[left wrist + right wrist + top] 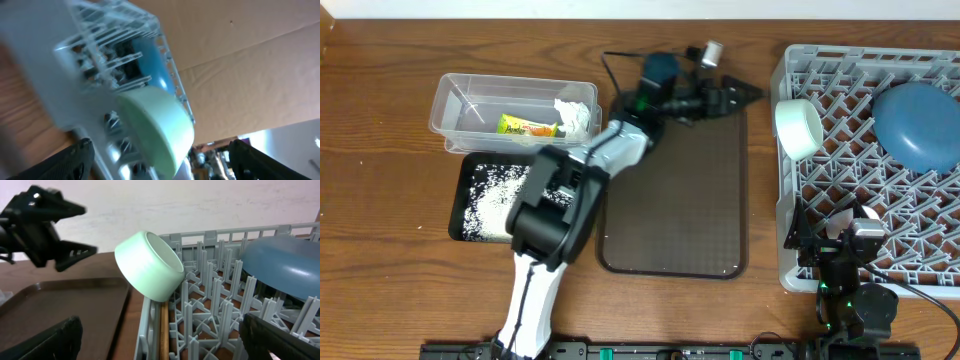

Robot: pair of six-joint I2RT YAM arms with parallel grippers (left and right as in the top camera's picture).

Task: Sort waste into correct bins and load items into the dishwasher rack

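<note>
The pale green-white bowl lies on its side on the left edge of the grey dishwasher rack. It also shows in the left wrist view and the right wrist view. The large blue bowl lies upside down in the rack. My left gripper is open and empty, just left of the green bowl. My right gripper is open and empty over the rack's front. The wrapper and tissue lie in the clear tub. Rice grains lie in the black tray. A pale pink and white item in the rack is partly hidden by my right gripper.
The brown serving tray lies between the bins and the rack, under my left arm. My left gripper also shows in the right wrist view, above that tray.
</note>
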